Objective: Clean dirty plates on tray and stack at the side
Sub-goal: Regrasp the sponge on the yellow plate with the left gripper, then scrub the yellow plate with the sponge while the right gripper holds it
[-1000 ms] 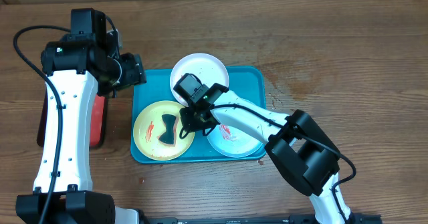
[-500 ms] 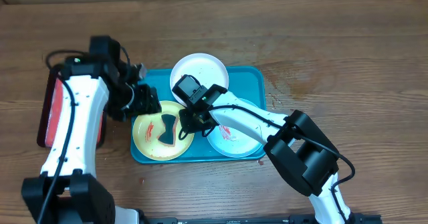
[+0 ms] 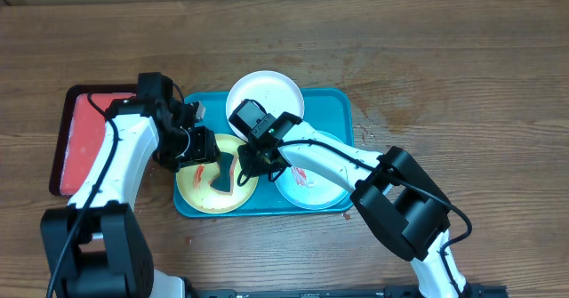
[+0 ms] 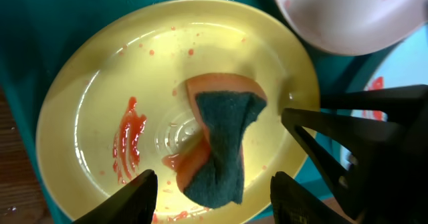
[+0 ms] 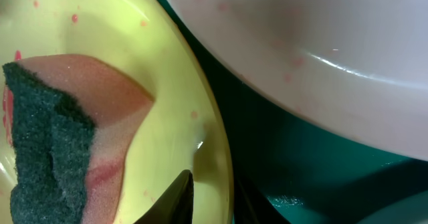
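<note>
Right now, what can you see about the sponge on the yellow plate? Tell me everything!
The sponge has a dark green scrubby top and soft orange foam underneath. It is pinched in the middle like a bow tie. It lies in the middle of the yellow plate, its lower end touching red sauce. The left gripper hangs open over it, one finger on each side, seemingly not touching it.

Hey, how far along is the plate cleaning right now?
Done: nothing; white plate, yellow-green plate and mint plate all sit on the teal tray, none stacked. In hand: right gripper pinches the yellow-green rim; open left gripper hovers over the sponge. Left: wiping red sauce, then stacking.
</note>
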`<state>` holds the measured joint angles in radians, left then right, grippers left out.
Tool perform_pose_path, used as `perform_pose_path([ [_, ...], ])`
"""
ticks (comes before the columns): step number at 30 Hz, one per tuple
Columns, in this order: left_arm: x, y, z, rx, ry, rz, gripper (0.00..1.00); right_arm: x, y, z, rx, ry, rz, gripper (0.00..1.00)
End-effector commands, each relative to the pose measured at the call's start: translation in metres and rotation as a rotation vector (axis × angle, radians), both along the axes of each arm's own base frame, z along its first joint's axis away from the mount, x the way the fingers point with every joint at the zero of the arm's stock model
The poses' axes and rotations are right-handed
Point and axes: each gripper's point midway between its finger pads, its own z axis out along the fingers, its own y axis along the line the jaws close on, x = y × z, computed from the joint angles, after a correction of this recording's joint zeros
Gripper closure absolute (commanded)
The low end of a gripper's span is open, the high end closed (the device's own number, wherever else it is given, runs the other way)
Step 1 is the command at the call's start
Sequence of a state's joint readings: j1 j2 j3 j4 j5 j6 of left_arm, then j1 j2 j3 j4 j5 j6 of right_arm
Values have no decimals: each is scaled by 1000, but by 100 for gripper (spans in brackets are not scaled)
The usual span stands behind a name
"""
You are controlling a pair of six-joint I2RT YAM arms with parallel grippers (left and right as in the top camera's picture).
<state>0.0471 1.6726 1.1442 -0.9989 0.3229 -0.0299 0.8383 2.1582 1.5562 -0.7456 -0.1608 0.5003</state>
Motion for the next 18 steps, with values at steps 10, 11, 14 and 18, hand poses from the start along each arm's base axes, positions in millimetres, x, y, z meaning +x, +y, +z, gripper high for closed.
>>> perform_pose_path([
  [10, -17, -26, -46, -9, 165, -58, 44, 3, 1, -3, -4, 0, -5, 78],
  [11, -18, -26, -48, -5, 173, -60, 45, 3, 1, -3, -4, 0, -5, 78],
  [14, -19, -18, -57, 49, 204, -27, 50, 3, 1, -3, -4, 0, -5, 78],
  [18, -22, -10, -63, 95, 224, -19, 59, 3, 1, -3, -6, 1, -5, 78],
])
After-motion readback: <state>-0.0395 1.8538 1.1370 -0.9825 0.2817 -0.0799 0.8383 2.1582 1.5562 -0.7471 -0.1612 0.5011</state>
